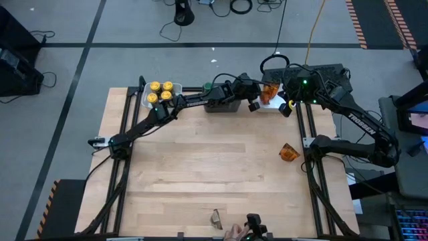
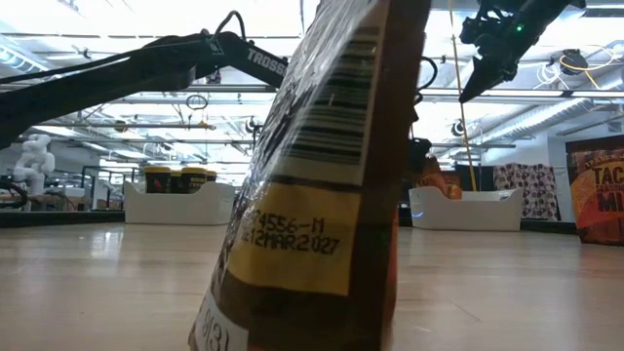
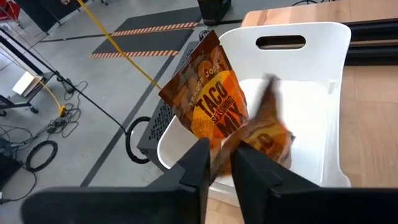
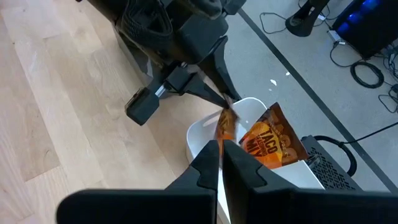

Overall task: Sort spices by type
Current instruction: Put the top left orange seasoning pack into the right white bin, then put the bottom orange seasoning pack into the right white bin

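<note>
My left gripper (image 1: 256, 100) reaches across the far edge and is opening on an orange-brown packet (image 4: 225, 126) over a white bin (image 3: 311, 81). A second "Taco" packet (image 3: 208, 93) leans against that bin's far wall. My right gripper (image 1: 289, 107) is shut and empty, raised just right of the bin. Several yellow-lidded jars (image 1: 160, 92) stand in a white bin at the far left. A green lid (image 1: 207, 86) shows at the dark grey bin (image 1: 221, 104). One packet (image 1: 289, 152) lies on the table at the right, another (image 1: 217, 218) at the near edge. My left gripper is letting go of the packet's upper edge (image 3: 227, 149) between its two fingers. The fingers slant down from the table's left toward the white bin. The packet hangs below the fingertips, inside the bin's rim, blurred in the wrist view; whether it touches the bin floor I cannot tell.
The near-edge packet (image 2: 322, 175) stands right in front of the low camera and fills most of its view. The table's middle is bare wood (image 1: 214, 167). A hand (image 1: 234, 232) shows at the near edge. A black box and cables (image 1: 321, 70) lie beyond the far right corner.
</note>
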